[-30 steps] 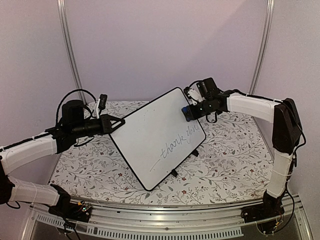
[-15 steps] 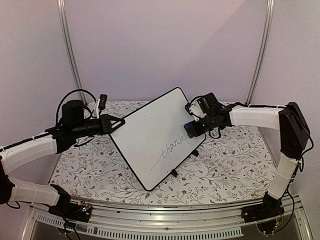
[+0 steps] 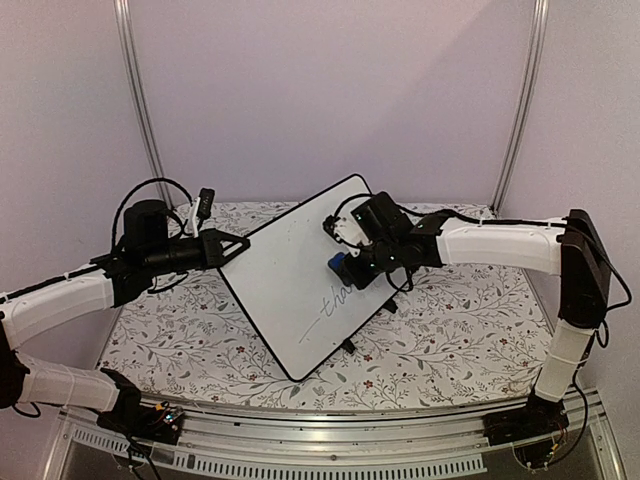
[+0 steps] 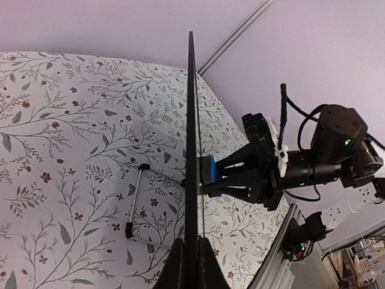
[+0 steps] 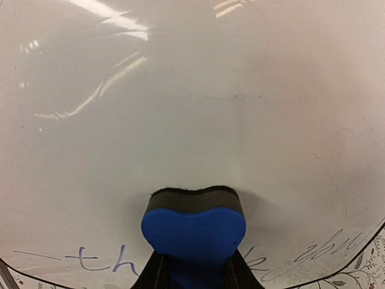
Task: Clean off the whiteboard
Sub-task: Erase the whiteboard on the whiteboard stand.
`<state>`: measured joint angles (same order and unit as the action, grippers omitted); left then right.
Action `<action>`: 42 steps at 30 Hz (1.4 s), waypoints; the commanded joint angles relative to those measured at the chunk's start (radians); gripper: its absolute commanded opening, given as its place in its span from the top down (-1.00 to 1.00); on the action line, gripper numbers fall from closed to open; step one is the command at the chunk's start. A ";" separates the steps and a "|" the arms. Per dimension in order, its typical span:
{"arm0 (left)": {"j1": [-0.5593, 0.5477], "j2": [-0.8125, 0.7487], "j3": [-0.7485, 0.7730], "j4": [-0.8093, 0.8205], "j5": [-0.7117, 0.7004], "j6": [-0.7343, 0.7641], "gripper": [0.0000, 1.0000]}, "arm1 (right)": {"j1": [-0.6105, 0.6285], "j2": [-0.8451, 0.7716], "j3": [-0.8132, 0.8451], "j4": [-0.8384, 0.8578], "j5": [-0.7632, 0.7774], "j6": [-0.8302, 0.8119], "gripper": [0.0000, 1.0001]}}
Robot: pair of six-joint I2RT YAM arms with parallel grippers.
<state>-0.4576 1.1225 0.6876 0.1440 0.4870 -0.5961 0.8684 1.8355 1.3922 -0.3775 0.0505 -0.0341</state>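
Observation:
The whiteboard (image 3: 285,285) stands tilted on the table, with blue handwriting (image 3: 333,301) low on its face. My left gripper (image 3: 224,250) is shut on its left edge; in the left wrist view the board (image 4: 191,120) is edge-on between the fingers (image 4: 178,268). My right gripper (image 3: 347,268) is shut on a blue eraser (image 3: 338,266), whose dark felt presses on the board. In the right wrist view the eraser (image 5: 194,226) sits just above the writing (image 5: 99,262), with more letters (image 5: 337,244) to its right.
The floral tablecloth (image 3: 450,320) covers the table. A wire stand leg with black feet (image 4: 133,201) props the board from behind. Metal frame posts (image 3: 138,100) rise at the back corners, and a rail (image 3: 330,455) runs along the near edge.
My right gripper has slid left and down across the board with the eraser, now covering the right part of the writing. The left arm and the board have stayed put.

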 commanded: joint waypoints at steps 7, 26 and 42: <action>-0.016 -0.015 0.021 0.109 0.069 0.050 1.00 | 0.194 -0.021 -0.092 0.058 0.113 -0.110 1.00; -0.017 -0.008 0.022 0.094 0.011 0.038 1.00 | 0.375 0.014 -0.108 0.033 0.231 -0.040 1.00; -0.019 -0.002 0.022 0.096 0.012 0.036 1.00 | 0.405 0.035 -0.176 0.022 0.192 0.030 1.00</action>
<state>-0.4629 1.1233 0.6876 0.1593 0.4995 -0.5686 1.2617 1.8576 1.2243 -0.3485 0.2523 -0.0319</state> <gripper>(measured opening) 0.042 0.242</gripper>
